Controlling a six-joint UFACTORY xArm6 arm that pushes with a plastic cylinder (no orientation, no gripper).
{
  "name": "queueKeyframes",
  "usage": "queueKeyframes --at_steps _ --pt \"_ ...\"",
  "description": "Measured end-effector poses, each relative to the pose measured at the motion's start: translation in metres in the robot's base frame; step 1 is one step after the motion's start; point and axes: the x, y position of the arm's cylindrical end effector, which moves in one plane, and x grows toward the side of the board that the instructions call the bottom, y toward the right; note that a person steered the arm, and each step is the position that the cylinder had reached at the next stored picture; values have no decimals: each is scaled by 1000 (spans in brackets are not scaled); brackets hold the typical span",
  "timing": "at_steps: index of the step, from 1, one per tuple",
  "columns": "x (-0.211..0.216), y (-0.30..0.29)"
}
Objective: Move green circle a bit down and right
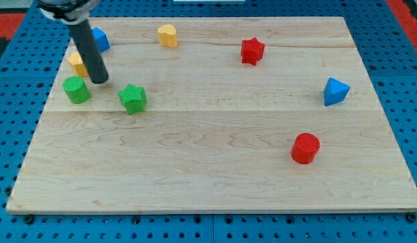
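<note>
The green circle (77,90) sits near the left edge of the wooden board (215,175). My tip (100,81) is just up and right of it, close to its upper right side; contact cannot be told. A green star (133,98) lies to the right of the green circle. A yellow block (77,63) sits right behind the rod, partly hidden by it.
A blue block (100,39) is at the top left, partly hidden by the rod. A yellow heart (167,35) and a red star (252,50) are near the top. A blue triangle (335,91) is at the right. A red circle (306,148) is at lower right.
</note>
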Motion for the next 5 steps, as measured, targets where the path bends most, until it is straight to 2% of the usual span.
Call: queueKeyframes --at_steps 1,2,3,4,5 --pt "23 37" --pt "50 40" --pt "51 74" --pt "65 64" --pt "83 -6"
